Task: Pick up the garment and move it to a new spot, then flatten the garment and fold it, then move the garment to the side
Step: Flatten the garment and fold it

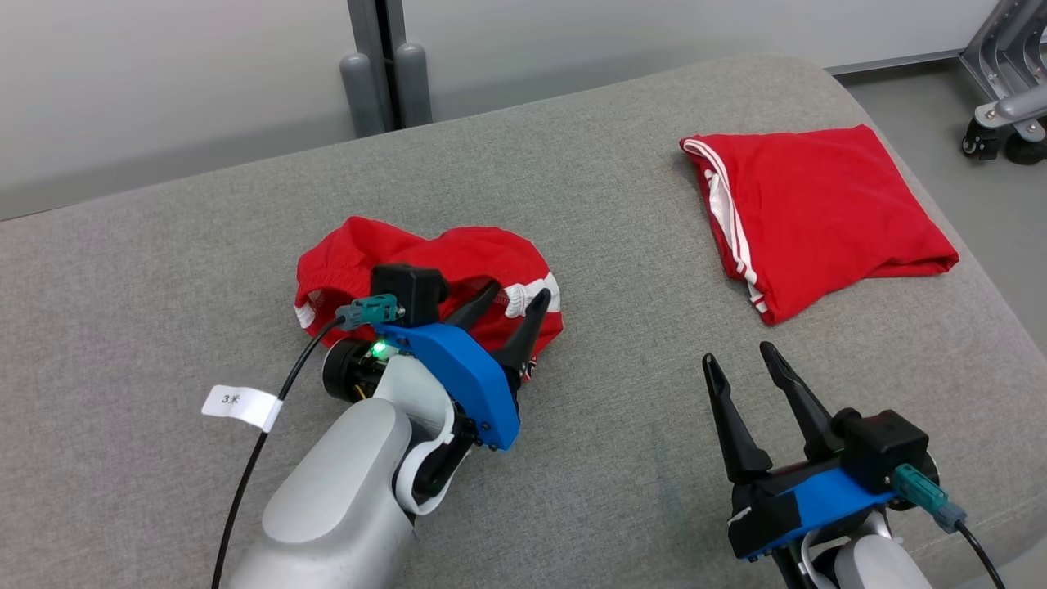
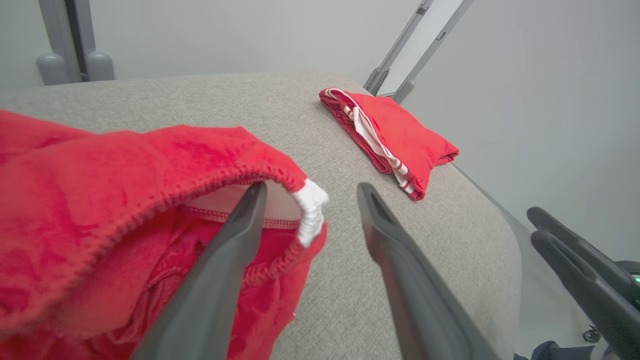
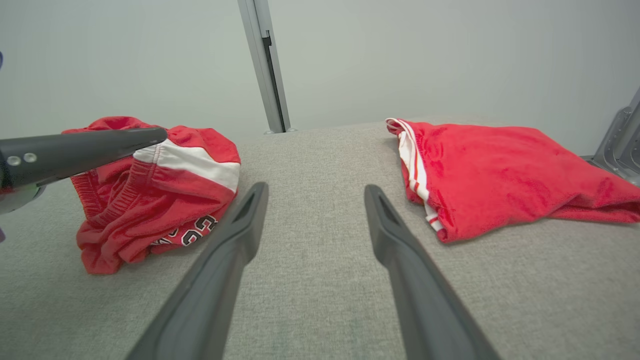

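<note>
Head view, quick: where's the garment [image 1: 425, 262]? —Jo
Crumpled red shorts on the grey cushion [image 1: 572, 188], left of centre, well apart from the folded red piece [image 1: 818, 221] at far right. —Sam
Grippers? —Jo
Both spread wide, holding nothing. Left gripper [image 1: 515, 293] is at the heap's right edge. In left wrist view one finger [image 2: 225, 260] seems poked into an opening w/ white trim [image 2: 311, 210], other one on the cushion side, so the hem sits btwn them. Right gripper [image 1: 738, 354] hovers over bare cushion, nr the robot. —Sam
How'll it handle? —Jo
Prob light, soft, floppy knit. No stiffness, so it'll sag & unfurl when lifted. Not fragile, not slippery on that weave. Thick stitched hem = best hold, esp. where the fingers straddle it. A pinch of loose middle would prob drag one layer only. —Sam
Which way does it point? —Jo
Hard to say, too bunched. Heap's long axis runs approx left-right across head view. Elastic waist [image 1: 307, 311] looks to be at the left end, trimmed opening at the right end, facing the left gripper. Print [image 3: 192, 232] shows low on the near side in right wrist view. —Sam
</note>
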Robot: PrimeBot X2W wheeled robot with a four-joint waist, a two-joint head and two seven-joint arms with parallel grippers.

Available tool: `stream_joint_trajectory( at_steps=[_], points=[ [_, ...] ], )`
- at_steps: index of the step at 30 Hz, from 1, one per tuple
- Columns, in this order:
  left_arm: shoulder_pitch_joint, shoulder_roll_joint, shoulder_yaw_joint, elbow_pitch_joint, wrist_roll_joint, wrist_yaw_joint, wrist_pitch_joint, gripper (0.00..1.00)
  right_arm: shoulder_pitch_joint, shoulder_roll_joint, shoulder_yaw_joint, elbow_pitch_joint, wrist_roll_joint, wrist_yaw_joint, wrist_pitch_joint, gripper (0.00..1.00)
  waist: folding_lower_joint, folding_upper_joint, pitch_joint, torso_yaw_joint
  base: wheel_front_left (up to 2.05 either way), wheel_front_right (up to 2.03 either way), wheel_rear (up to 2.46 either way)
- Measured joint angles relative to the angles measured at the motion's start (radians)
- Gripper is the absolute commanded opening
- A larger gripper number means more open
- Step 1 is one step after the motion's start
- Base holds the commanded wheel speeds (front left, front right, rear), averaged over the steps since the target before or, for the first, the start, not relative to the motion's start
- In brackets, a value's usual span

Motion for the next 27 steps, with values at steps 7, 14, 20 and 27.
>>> stream_joint_trajectory(
  at_steps=[7, 14, 20, 27],
  points=[
    [-0.042, 0.002, -0.039, 0.032, -0.062, 0.000, -0.014, 0.00, -0.015, 0.000, -0.016, 0.014, 0.004, 0.000, -0.017, 1.00, 0.0000, 0.0000, 0.006, 0.003, 0.00, 0.00, 0.00],
    [-0.160, 0.028, -0.093, -0.077, -0.196, 0.000, -0.047, 0.00, -0.015, 0.000, -0.041, 0.015, 0.003, 0.000, -0.020, 1.00, 0.0000, 0.0000, 0.000, 0.018, 0.00, 0.00, 0.00],
    [-0.312, 0.100, -0.148, -0.259, -0.350, -0.004, -0.090, 0.00, -0.014, 0.000, -0.059, 0.013, 0.003, 0.000, -0.021, 1.00, 0.0000, 0.0000, -0.007, 0.037, 0.00, 0.00, 0.00],
    [-0.340, 0.211, -0.257, -0.422, -0.475, -0.004, -0.109, 0.00, -0.005, 0.000, -0.069, -0.001, 0.000, 0.000, -0.017, 1.00, -0.0001, 0.0001, -0.010, 0.073, 0.00, 0.00, 0.00]
  ],
)
